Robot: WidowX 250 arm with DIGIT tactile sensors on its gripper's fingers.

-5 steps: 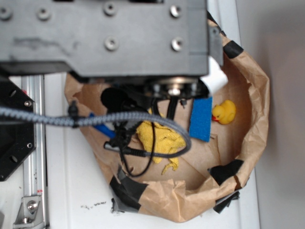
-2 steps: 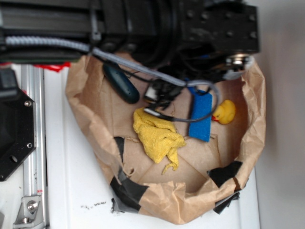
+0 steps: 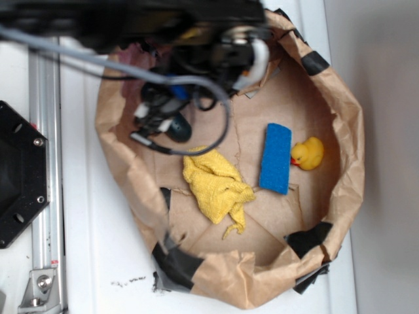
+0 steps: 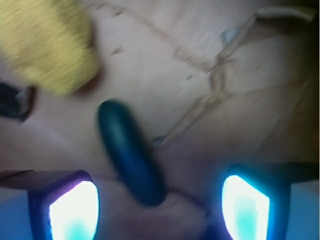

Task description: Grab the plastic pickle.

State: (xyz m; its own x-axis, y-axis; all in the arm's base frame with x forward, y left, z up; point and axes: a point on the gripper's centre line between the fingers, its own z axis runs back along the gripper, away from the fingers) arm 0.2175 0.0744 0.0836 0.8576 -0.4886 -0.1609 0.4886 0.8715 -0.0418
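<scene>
Now: gripper spread wide above the plastic pickle.
Pickle lies on the brown paper, apparently between the fingers, untouched; yellow cloth nearby, wrist view blurred.

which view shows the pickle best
The wrist view: the pickle lies nearly whole, blurred, reaching in between the open gripper's fingers. In the exterior view only its dark end peeks out beneath the arm and cables.

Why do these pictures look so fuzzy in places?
Wrist view: everything is smeared, the plastic pickle and yellow cloth soft-edged, the fingertips glowing overexposed. Exterior view: the arm on top is blurred, while the blue sponge and rubber duck look sharper.
</scene>
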